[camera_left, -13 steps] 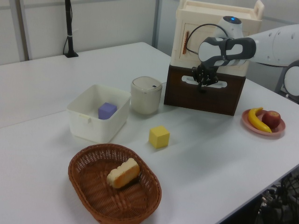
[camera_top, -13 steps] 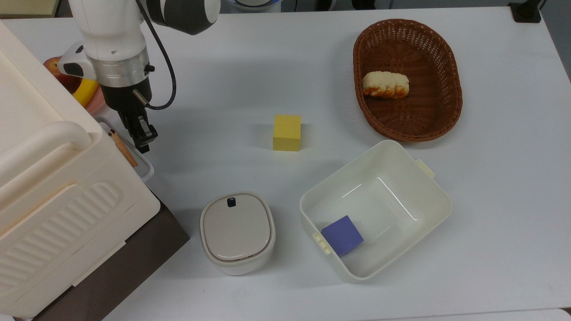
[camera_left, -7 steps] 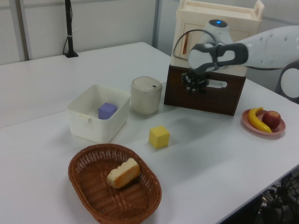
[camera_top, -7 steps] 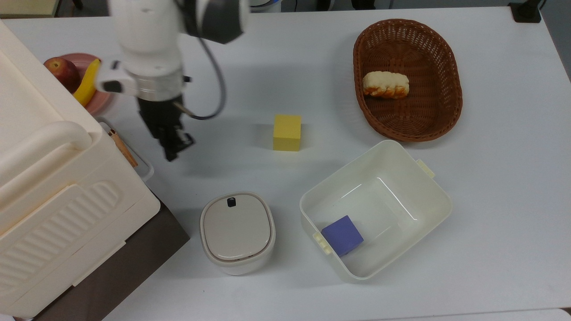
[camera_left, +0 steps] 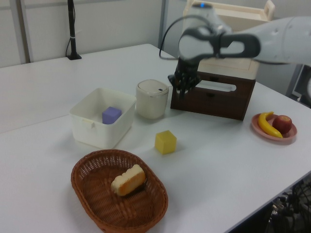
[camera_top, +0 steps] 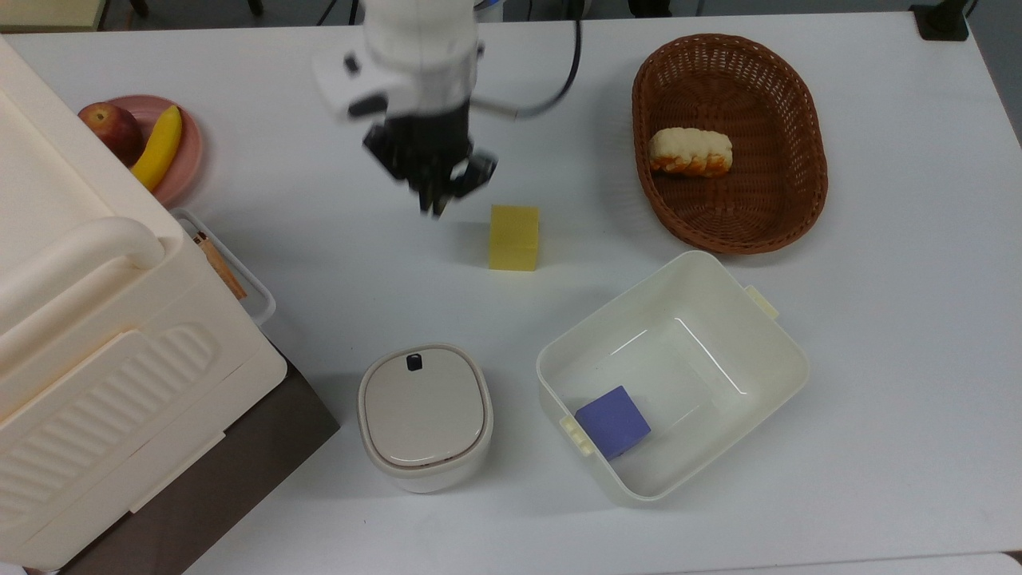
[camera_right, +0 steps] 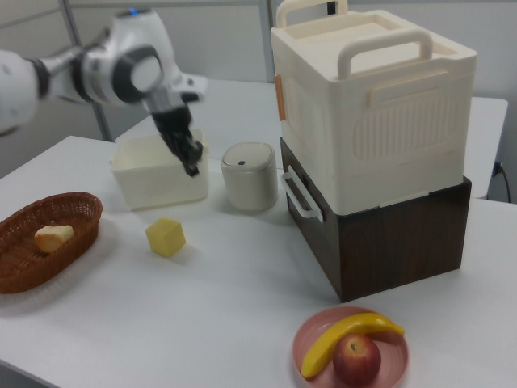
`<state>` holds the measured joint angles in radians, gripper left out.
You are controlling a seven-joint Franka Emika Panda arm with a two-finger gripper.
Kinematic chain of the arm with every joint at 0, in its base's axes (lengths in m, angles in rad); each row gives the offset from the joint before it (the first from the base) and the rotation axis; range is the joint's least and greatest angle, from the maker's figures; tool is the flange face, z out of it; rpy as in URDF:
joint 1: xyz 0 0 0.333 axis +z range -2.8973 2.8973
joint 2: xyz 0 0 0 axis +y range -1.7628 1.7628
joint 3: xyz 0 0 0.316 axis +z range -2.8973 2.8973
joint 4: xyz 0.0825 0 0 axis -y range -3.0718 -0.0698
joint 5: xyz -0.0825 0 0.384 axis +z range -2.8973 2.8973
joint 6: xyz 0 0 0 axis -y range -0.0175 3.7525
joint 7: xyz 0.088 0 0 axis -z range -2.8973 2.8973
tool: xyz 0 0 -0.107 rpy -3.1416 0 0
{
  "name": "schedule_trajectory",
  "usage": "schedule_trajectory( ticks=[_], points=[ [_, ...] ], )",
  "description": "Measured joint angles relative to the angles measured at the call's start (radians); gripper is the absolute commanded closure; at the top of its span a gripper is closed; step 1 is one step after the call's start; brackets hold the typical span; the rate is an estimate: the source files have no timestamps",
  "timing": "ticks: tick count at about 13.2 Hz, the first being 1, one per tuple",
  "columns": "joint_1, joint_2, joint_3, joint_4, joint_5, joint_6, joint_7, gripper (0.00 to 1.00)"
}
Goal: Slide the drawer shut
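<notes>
Drawer (camera_right: 300, 196): dark front panel flush with dark brown cabinet (camera_right: 388, 234) under cream case (camera_right: 367, 105), white loop handle sticking out, well apart from your gripper (camera_top: 437, 201). Gripper hangs above table (camera_top: 878, 319), touching nothing, holding nothing. Jaws: you cannot tell how far apart, tips blurred. Yellow block (camera_top: 513, 237) near jaws, toward the top view's right and lower. Lidded cream pot (camera_top: 424, 415) farther below jaws in the top view.

White table (camera_top: 878, 399); pale panelled walls (camera_left: 112, 24)
</notes>
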<state>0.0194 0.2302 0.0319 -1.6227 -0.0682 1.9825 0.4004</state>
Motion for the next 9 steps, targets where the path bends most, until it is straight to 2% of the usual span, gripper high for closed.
schedule_trajectory(
  ticks=[1, 4, 9],
  points=[
    [0.013, -0.057, 0.001, 0.0, 0.007, -0.062, -0.047, 0.0],
    [0.046, -0.149, -0.001, -0.004, 0.009, -0.182, -0.174, 0.0],
    [0.098, -0.178, -0.053, -0.007, 0.009, -0.253, -0.375, 0.0]
  ],
)
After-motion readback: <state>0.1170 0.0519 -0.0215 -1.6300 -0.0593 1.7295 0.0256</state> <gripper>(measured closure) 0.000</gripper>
